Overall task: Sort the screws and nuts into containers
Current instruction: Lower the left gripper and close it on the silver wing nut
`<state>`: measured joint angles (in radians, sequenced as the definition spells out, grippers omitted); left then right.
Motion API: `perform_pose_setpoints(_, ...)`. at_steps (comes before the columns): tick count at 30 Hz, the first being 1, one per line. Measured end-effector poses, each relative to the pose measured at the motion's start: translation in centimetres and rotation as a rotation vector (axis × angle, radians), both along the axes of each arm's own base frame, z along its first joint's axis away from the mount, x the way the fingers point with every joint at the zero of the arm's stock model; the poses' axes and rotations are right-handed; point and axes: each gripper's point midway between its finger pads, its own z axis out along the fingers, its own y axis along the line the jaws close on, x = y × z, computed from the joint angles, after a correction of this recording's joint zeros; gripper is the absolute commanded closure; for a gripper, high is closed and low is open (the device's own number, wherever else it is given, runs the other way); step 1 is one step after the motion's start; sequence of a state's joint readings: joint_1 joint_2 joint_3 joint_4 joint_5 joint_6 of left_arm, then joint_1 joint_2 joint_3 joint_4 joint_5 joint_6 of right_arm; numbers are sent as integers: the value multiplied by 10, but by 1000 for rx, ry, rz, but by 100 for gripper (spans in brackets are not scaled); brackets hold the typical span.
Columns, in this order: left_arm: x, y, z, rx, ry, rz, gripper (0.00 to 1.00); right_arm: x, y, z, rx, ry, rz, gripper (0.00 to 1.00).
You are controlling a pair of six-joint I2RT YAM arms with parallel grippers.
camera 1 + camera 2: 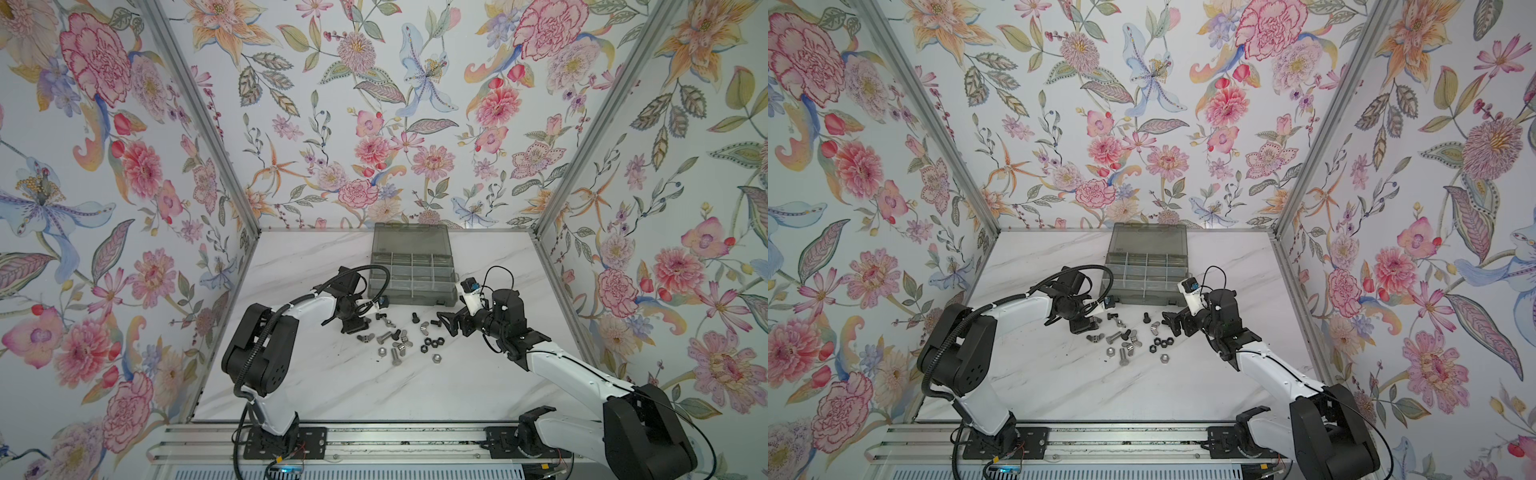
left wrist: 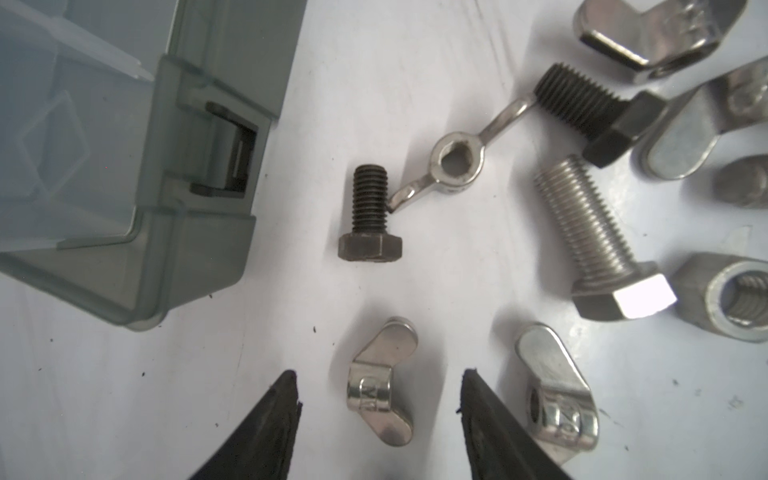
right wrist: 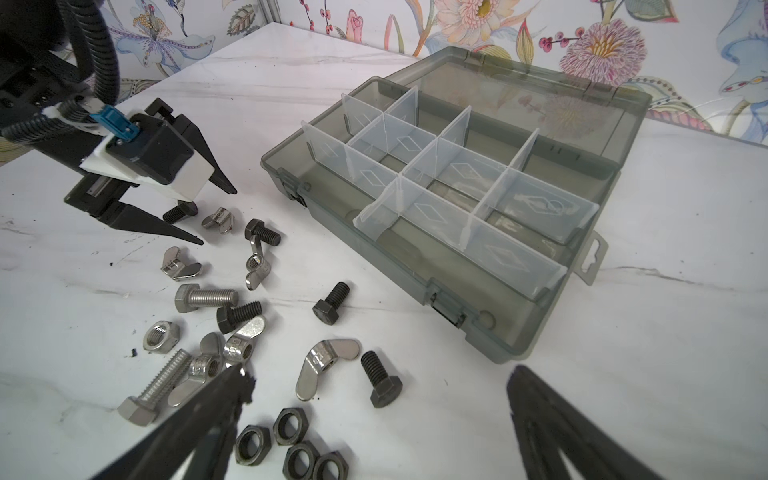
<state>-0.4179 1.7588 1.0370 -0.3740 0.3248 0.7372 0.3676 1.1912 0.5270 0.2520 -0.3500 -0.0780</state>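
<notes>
My left pincer (image 2: 380, 374) is spread just above the table (image 2: 124, 395), one tip on either side of a wing nut (image 2: 382, 399), with a gap showing on both sides. That nut lies near the latched corner of the box (image 2: 199, 249). My right pincer (image 3: 382, 374) is spread wide at the right edge of the pile and holds nothing.

I count five black screws (image 3: 332, 305), two silver screws (image 3: 205, 297), four black nuts (image 3: 291, 424) bunched together, and two silver nuts (image 1: 436, 358). Wing nuts (image 3: 324, 361) come to six, I think, counting mine; two overlap and are hard to tell apart. All lie loose on the table in front of the box, whose lid is open.
</notes>
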Motion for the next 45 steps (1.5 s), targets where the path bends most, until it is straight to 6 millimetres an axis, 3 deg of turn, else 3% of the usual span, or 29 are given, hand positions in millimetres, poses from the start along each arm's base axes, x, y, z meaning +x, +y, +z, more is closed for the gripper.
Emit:
perform_pose_setpoints(26, 3, 5, -12, 35, 29, 6, 57, -1, 1, 0, 4, 4, 3, 0)
perform_pose_setpoints(33, 4, 5, -13, 41, 35, 7, 75, -1, 1, 0, 4, 4, 3, 0)
perform_pose_setpoints(38, 6, 4, -13, 43, 46, 11, 82, -1, 1, 0, 4, 4, 3, 0)
perform_pose_setpoints(41, 9, 3, -13, 43, 50, 17, 99, -1, 1, 0, 5, 6, 2, 0)
perform_pose_setpoints(45, 9, 0, -12, 24, 60, 21, 100, -1, 1, 0, 6, 5, 2, 0)
